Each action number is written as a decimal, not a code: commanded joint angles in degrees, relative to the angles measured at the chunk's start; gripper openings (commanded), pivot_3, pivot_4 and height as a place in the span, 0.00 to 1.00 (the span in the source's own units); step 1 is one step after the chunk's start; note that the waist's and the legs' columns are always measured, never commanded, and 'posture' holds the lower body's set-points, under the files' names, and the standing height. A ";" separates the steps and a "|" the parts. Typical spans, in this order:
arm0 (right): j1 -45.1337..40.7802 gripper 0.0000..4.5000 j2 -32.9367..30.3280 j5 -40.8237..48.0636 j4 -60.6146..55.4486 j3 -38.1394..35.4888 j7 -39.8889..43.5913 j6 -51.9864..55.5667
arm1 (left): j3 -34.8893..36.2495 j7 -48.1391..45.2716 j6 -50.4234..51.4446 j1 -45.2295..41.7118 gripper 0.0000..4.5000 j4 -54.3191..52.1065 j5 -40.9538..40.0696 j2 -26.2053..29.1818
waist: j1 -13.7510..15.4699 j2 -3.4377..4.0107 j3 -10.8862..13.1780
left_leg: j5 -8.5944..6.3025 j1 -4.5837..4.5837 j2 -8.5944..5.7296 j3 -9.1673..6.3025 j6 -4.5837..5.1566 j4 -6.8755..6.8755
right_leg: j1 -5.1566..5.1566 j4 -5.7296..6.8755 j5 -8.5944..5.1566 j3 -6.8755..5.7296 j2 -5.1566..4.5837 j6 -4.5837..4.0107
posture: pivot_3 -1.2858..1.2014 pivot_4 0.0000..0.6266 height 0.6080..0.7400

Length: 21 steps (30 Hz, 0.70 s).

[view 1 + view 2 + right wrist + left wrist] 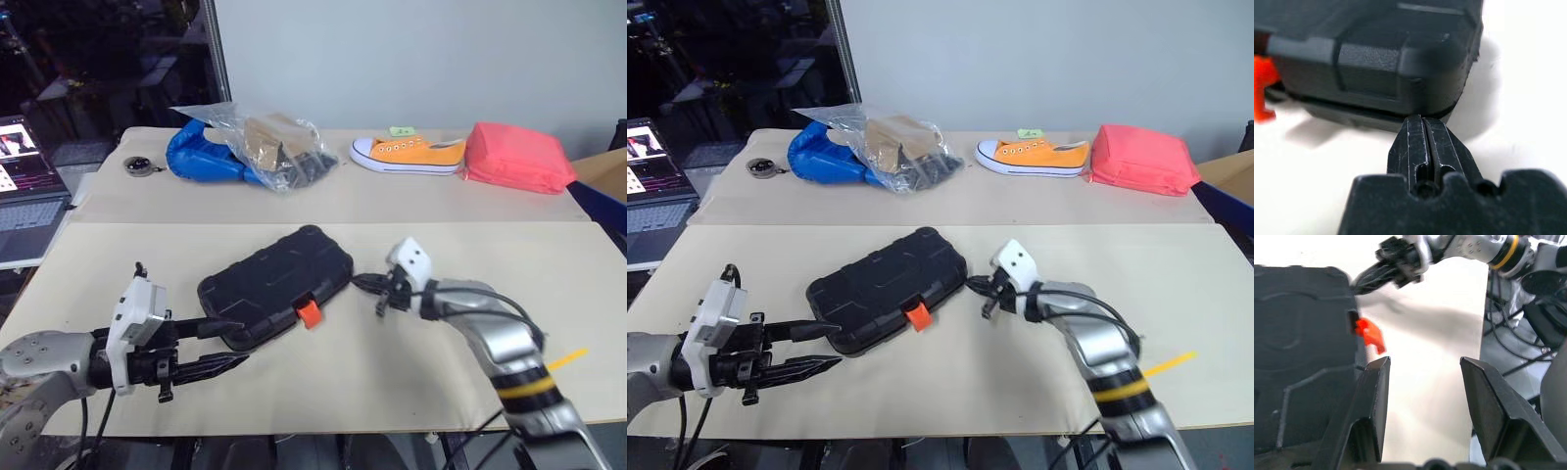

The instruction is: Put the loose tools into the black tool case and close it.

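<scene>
Your black tool case (pixel 277 285) lies closed mid-table, orange latch (pixel 309 313) facing the near edge. Your right gripper (pixel 1424 128) — fingers pressed together, holding nothing — noses up to its right corner; your left gripper (pixel 227 345) hangs half-spread and empty at its near-left corner.

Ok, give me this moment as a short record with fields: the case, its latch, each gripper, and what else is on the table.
case: black tool case, lid down, lying flat on the near table
latch: orange latch sticking out from the front edge, not pressed flat
left gripper: left gripper open, at the case's near-left corner, holding nothing
right gripper: right gripper shut, tips at the case's right corner
loose tools: none lying on the table
far table: blue boxing glove, clear plastic bag, orange sneaker, red pouch
</scene>
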 commanded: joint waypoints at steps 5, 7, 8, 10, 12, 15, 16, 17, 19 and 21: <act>-2.16 0.13 -1.59 1.15 2.56 -1.92 5.76 -2.72 | -8.17 7.78 -0.28 -5.38 0.54 -0.68 6.08 -2.51 | -0.01 0.01 -0.01 | -0.01 -0.08 -0.04 -0.02 0.00 -0.04 | -0.02 -0.02 0.00 -0.03 -0.05 0.01 | 0.52 0.24 1.00; 1.09 0.26 -4.27 3.56 -3.91 -3.28 7.45 0.69 | -9.85 8.10 -0.76 -6.04 0.60 0.22 7.76 -2.76 | 0.42 0.01 -0.01 | -0.02 -0.25 -0.06 -0.07 0.00 -0.07 | -0.16 -0.03 -0.01 -0.05 -0.11 0.03 | 0.52 0.24 1.00; 3.24 0.33 -5.81 5.16 -8.23 -4.16 7.83 3.29 | -10.56 7.91 -1.36 -6.10 0.65 1.12 9.10 -2.68 | 0.70 0.03 -0.01 | -0.04 -0.30 -0.07 -0.09 0.02 -0.07 | -0.22 -0.03 -0.03 -0.09 -0.14 0.06 | 0.52 0.24 1.00; 7.08 0.47 -8.66 9.30 -16.79 -5.08 8.83 10.37 | -11.63 7.38 -2.49 -6.30 0.77 3.05 11.20 -2.71 | 1.30 0.09 -0.04 | -0.05 -0.59 -0.07 -0.12 0.03 -0.09 | -0.51 -0.02 -0.03 -0.09 -0.16 0.07 | 0.52 0.24 1.00; 9.71 0.63 -10.38 12.35 -23.38 -4.14 8.87 17.08 | -12.40 6.24 -3.32 -6.39 0.92 4.73 12.60 -2.49 | 1.16 0.10 -0.04 | -0.05 -0.72 -0.08 -0.21 0.03 -0.07 | -0.64 -0.02 -0.03 -0.08 -0.14 0.06 | 0.52 0.24 1.00; 10.84 0.71 -8.90 12.27 -27.71 -1.85 4.81 21.39 | -13.65 3.94 -5.19 -6.02 1.00 7.25 14.97 -1.86 | 0.86 0.10 -0.04 | -0.05 -0.65 -0.06 -0.36 0.03 -0.07 | -0.60 0.02 -0.01 -0.03 -0.11 0.04 | 0.52 0.24 1.00; 10.52 0.71 -7.46 12.42 -28.03 -1.76 2.88 22.87 | -14.07 3.14 -5.74 -5.96 1.00 7.97 15.58 -1.67 | 0.79 0.10 -0.04 | -0.04 -0.53 -0.06 -0.37 0.03 -0.06 | -0.52 0.06 -0.01 -0.04 -0.08 0.03 | 0.52 0.24 1.00; 10.22 0.71 -6.40 12.05 -28.37 -1.02 1.69 23.40 | -14.51 2.20 -6.40 -5.87 1.00 8.69 16.30 -1.36 | 0.72 0.10 -0.04 | -0.04 -0.49 -0.05 -0.37 0.03 -0.05 | -0.48 0.06 0.00 -0.04 -0.06 0.02 | 0.52 0.24 1.00; 9.73 0.71 -4.22 11.49 -28.97 -0.12 -0.74 24.36 | -15.25 0.92 -7.19 -5.81 1.00 9.76 17.34 -1.02 | 0.80 0.10 -0.04 | -0.02 -0.43 -0.08 -0.30 0.01 -0.03 | -0.46 0.07 -0.01 -0.03 -0.05 0.03 | 0.52 0.24 1.00; 9.15 0.71 -2.68 11.37 -29.17 0.34 -2.78 25.66 | -15.59 0.14 -7.97 -5.85 1.00 10.57 18.06 -0.86 | 0.82 0.11 -0.05 | 0.00 -0.40 -0.09 -0.22 0.02 0.00 | -0.43 0.07 -0.01 -0.03 -0.05 0.03 | 0.52 0.24 1.00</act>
